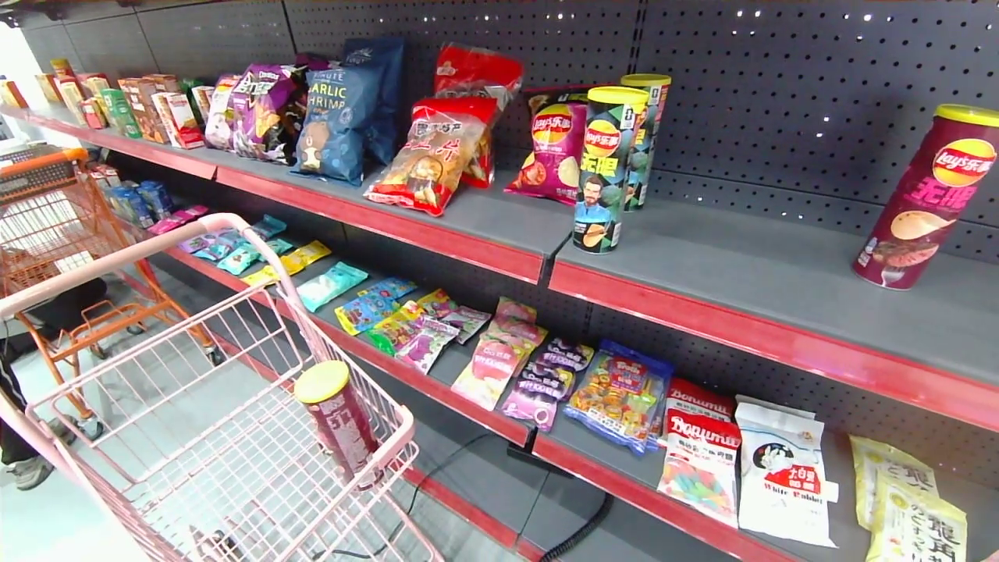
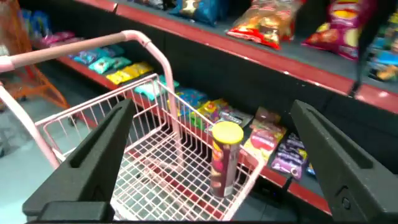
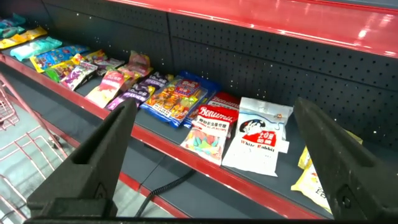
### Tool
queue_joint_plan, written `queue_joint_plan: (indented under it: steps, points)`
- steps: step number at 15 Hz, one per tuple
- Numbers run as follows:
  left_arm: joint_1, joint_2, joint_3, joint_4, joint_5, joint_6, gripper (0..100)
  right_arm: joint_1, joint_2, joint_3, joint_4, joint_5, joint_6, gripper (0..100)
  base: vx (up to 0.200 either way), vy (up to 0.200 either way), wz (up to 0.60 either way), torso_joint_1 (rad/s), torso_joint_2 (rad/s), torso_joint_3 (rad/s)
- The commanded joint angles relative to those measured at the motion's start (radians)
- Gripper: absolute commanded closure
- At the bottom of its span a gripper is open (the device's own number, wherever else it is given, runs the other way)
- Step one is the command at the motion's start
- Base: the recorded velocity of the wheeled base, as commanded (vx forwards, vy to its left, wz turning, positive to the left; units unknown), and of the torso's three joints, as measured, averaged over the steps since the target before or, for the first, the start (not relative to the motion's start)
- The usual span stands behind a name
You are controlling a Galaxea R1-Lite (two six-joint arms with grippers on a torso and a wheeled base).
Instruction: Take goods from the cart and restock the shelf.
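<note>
**Progress.** One maroon cylindrical canister with a yellow lid [image 1: 337,417] is seen standing upright in the pink wire cart [image 1: 117,261], against the corner nearest the shelving. No other goods can be made out in the basket. The canister has not yet been gripped. A matching maroon canister [image 1: 925,199] is already placed on the grey upper shelf with the red front edge [image 1: 741,265], and a pair of dark green canisters [image 1: 605,168] stands further to the left. Restocking is therefore judged to be nearly complete, with this one item left to be lifted and shelved.

**End effectors.** The left gripper [image 2: 212,109] is held above the cart with its fingers spread wide and nothing between them. The right gripper [image 3: 216,104] is likewise spread and empty, over the packets on the grey lower shelf [image 1: 585,457].

**Clearances.** A broad bare stretch of upper shelf is noted between the green pair and the maroon canister. This is judged ample for placement. The cart's raised rim and handle must be cleared on the lift, as must the shelf's red lip. An orange wire cart [image 1: 47,203] is parked well apart to the left.
</note>
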Motion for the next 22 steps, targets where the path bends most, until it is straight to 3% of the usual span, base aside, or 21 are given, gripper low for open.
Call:
queue_joint_plan:
  steps: [1, 3, 5, 6, 8, 11, 17, 20, 22]
  points:
    - [0.016, 0.627, -0.187, -0.212, -0.001, -0.011, 0, 0.0, 0.001, 0.0, 0.0, 0.0, 0.0, 0, 0.0, 0.0, 0.0, 0.0, 0.0, 0.0]
    - [0.017, 0.745, -0.135, -0.306, -0.107, 0.012, 0, 0.0, 0.001, 0.0, 0.0, 0.0, -0.002, 0, 0.0, 0.0, 0.0, 0.0, 0.0, 0.0]
    - [0.016, 0.833, -0.028, -0.364, -0.168, 0.083, 0, 0.0, 0.001, 0.0, 0.0, 0.0, -0.002, 0, 0.0, 0.0, 0.0, 0.0, 0.0, 0.0]
    - [0.016, 0.862, 0.006, -0.402, -0.176, 0.093, 0, 0.0, 0.001, 0.0, 0.0, 0.0, -0.002, 0, 0.0, 0.0, 0.0, 0.0, 0.0, 0.0]
    - [0.017, 1.011, 0.103, -0.62, -0.179, 0.095, 0, 0.0, 0.001, 0.0, 0.0, 0.0, -0.002, 0, 0.0, 0.0, 0.0, 0.0, 0.0, 0.0]
    - [0.013, 1.198, 0.179, -0.849, -0.211, 0.098, 0, 0.0, 0.001, 0.0, 0.0, 0.0, -0.002, 0, 0.0, 0.0, 0.0, 0.0, 0.0, 0.0]
    - [0.013, 1.473, 0.215, -1.099, -0.291, 0.116, 0, 0.0, 0.001, 0.0, 0.0, 0.0, -0.003, 0, 0.0, 0.0, 0.0, 0.0, 0.0, 0.0]
    - [0.014, 1.529, 0.213, -1.125, -0.345, 0.153, 0, 0.0, 0.001, 0.0, 0.0, 0.0, -0.003, 0, 0.0, 0.0, 0.0, 0.0, 0.0, 0.0]
    - [0.014, 1.551, 0.202, -1.126, -0.363, 0.156, 0, 0.0, 0.001, 0.0, 0.0, 0.0, -0.003, 0, 0.0, 0.0, 0.0, 0.0, 0.0, 0.0]
